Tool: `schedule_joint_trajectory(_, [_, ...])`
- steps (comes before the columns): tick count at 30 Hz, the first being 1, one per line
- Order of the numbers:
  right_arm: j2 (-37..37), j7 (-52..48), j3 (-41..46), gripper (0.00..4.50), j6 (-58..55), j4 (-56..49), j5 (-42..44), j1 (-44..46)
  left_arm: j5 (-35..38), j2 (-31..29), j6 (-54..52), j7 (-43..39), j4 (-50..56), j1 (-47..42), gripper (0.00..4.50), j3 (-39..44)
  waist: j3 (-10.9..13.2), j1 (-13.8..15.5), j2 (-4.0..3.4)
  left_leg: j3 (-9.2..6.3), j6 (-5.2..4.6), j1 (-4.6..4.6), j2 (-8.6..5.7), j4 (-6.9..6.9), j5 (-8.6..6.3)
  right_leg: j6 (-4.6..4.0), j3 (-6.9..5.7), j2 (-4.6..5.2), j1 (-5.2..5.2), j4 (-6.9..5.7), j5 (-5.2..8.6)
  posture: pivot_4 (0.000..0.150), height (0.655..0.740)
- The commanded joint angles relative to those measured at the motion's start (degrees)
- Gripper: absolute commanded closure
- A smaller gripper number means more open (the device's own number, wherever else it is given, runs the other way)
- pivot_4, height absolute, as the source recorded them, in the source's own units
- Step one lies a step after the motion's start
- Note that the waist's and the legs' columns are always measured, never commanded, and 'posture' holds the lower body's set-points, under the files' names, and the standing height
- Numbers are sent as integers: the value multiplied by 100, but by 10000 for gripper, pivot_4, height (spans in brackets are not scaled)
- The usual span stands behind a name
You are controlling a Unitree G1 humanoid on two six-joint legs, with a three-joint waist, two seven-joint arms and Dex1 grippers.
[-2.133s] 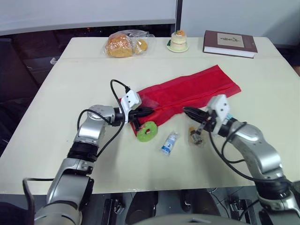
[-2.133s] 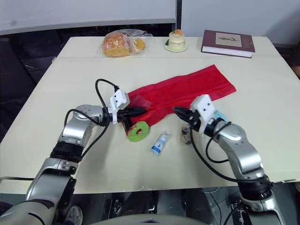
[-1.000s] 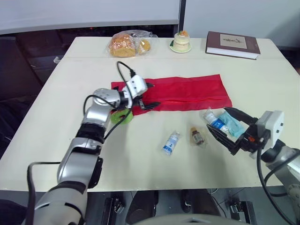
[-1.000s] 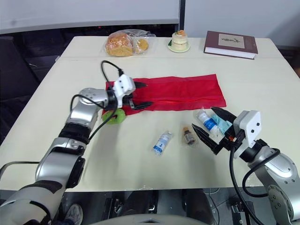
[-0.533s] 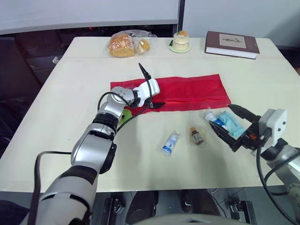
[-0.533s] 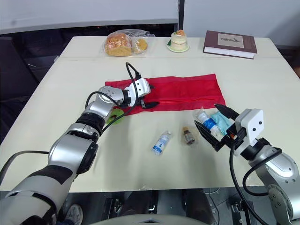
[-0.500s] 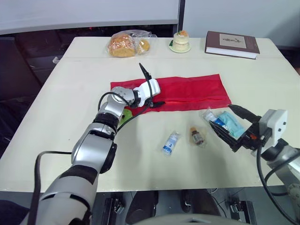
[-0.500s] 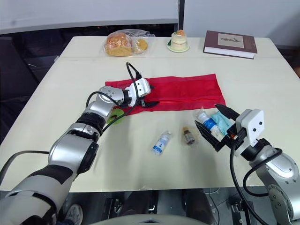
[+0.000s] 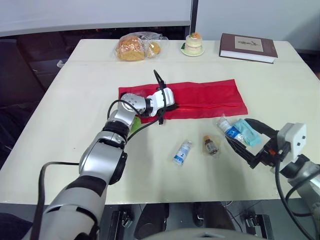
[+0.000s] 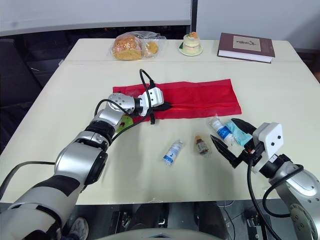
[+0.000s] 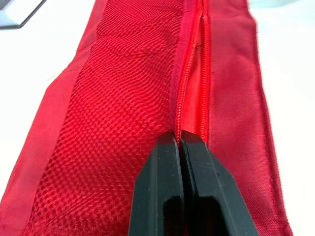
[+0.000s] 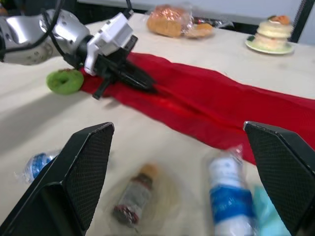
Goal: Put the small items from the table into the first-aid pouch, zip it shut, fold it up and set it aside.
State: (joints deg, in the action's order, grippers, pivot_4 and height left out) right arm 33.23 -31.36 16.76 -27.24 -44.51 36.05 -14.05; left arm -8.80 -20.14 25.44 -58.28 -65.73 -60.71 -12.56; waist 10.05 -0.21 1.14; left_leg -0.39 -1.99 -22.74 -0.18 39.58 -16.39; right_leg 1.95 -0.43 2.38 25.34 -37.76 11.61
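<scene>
The red first-aid pouch [image 9: 205, 97] lies flat across the middle of the table. My left gripper [image 9: 172, 106] rests on its left part, shut on the zipper line [image 11: 189, 93], which vanishes between the fingertips; the pull is hidden. A green ring [image 9: 134, 123] lies by the pouch's left end, partly behind my left arm. In front of the pouch lie a small blue-white sachet [image 9: 181, 152], a brown vial in a clear bag [image 9: 211, 145], a blue-white bottle [image 9: 229, 130] and a teal packet [image 9: 247, 131]. My right gripper [image 9: 237, 131] hovers open just in front of the bottle and packet, holding nothing.
At the table's far edge stand a bag of bread [image 9: 134, 47], a small cake on a plate [image 9: 193, 44] and a brown book [image 9: 248, 47]. Bare tabletop [image 9: 75, 100] stretches left of the pouch and along the near edge.
My left gripper has slid right along the pouch to the zipper and gone from open to shut. My right gripper stays open and has drawn back slightly from the bottle.
</scene>
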Motion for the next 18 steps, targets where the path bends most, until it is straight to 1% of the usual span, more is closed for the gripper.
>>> schedule_joint_trajectory(1, [134, -99, 352, 0, 60, -157, 139, -98, 221, 78, 159, -246, 311, -76, 44560, 137, 0, 4, 0, 0, 0, 0, 0, 0, 0, 0, 0, 0, 0, 0, 0, 1500, 7289])
schedule_joint_trajectory(5, [368, -361, 842, 0, 49, -125, 264, -423, 358, 123, 132, -561, 652, 127, 44560, 167, 0, 27, 0, 1, 0, -1, -1, 1, 0, 0, 0, 1, -1, 1, 0, 1500, 7289])
schedule_joint_trajectory(8, [493, -467, 1109, 0, -7, -152, 416, -603, 395, 112, 75, -621, 803, 223, 44560, 161, 0, 30, 0, 0, 0, 3, -1, 2, 0, 0, 1, 1, -3, 0, 0, 1500, 7289])
schedule_joint_trajectory(11, [705, -525, 1264, 0, -177, -163, 355, -816, 398, 128, 40, -629, 855, 298, 44560, 164, 0, 39, 0, 0, 0, 4, 0, 2, 0, 0, 1, 1, -3, -3, 0, 1500, 7289])
schedule_joint_trajectory(14, [854, -501, 1207, 0, -342, -198, 278, -953, 362, 115, 71, -611, 879, 323, 44560, 138, -1, 58, 1, 1, 0, 3, 0, 2, 0, 0, 1, 1, -3, -2, 0, 1500, 7289])
schedule_joint_trajectory(18, [958, -194, 681, 0, -473, -64, -222, -712, 365, 132, 49, -602, 893, 316, 44560, 141, -1, 61, 1, 2, 0, 4, -1, 5, 0, 0, 2, 1, -3, -3, 0, 1500, 7289])
